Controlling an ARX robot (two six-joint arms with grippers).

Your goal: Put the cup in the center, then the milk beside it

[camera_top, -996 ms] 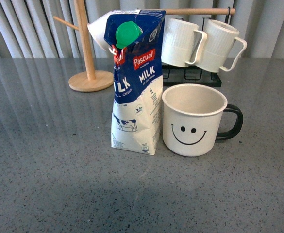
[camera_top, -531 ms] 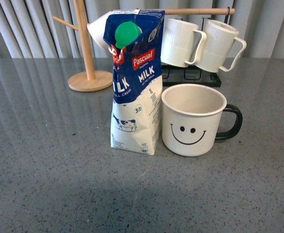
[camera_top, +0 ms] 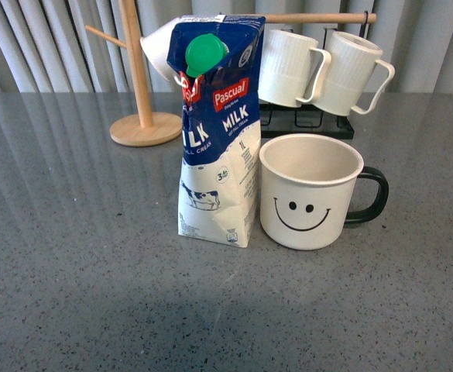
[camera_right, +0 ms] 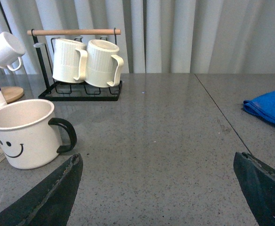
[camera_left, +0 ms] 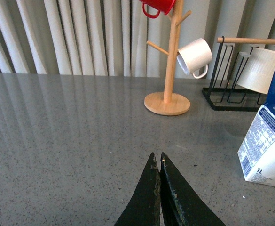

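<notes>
Your left gripper (camera_left: 157, 162) is pressed together, your right gripper (camera_right: 158, 172) spread wide, both empty; the smiley off-white mug (camera_top: 310, 191) stands mid-table, the tall blue-and-white milk carton (camera_top: 217, 132) touching its left

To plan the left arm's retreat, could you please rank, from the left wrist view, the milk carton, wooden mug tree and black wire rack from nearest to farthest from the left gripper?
1. Milk carton, nearest the left gripper, off to one side.
2. Wooden mug tree, farther back, almost straight ahead.
3. Black wire rack, about level with the tree's base but farther sideways, behind the carton.
</notes>
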